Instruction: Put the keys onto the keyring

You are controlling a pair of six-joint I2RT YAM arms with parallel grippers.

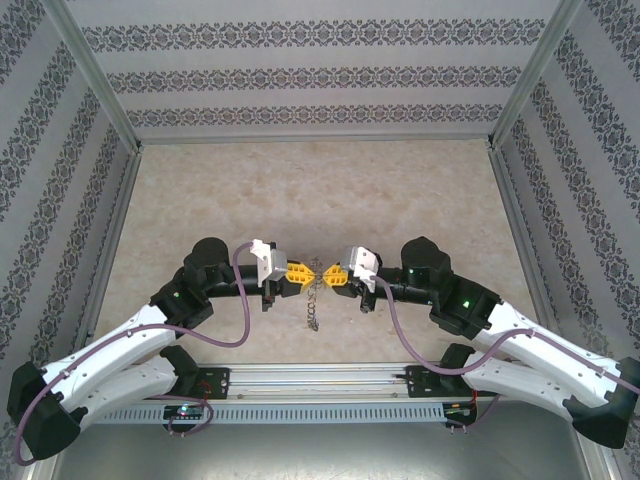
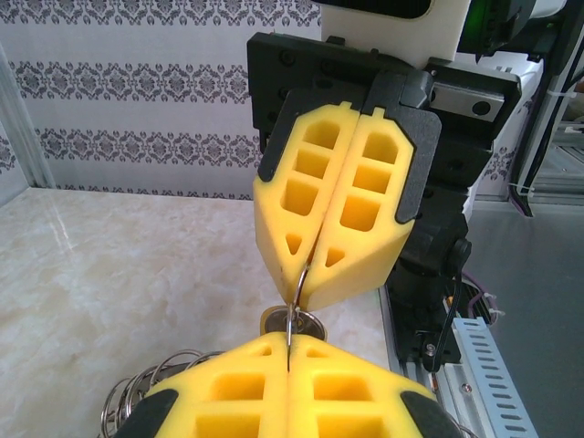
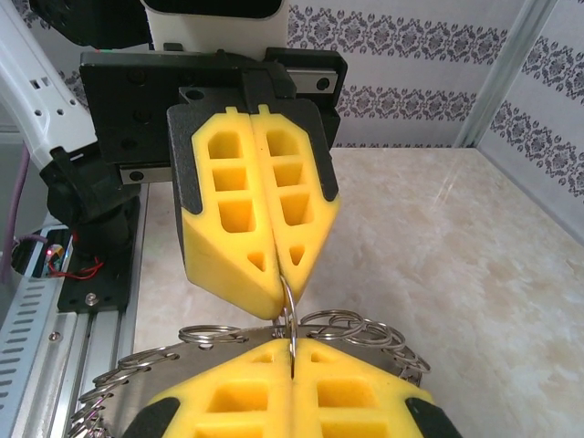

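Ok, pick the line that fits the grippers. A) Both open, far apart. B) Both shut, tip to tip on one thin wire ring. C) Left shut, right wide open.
B: the left gripper and right gripper meet tip to tip, jaws closed, each pinching the same thin wire ring.

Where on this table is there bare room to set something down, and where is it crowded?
Crowded: near centre, where the left gripper and right gripper pinch the keyring, just beyond the front rail. Bare: the whole far half of the table, from there to the back wall.
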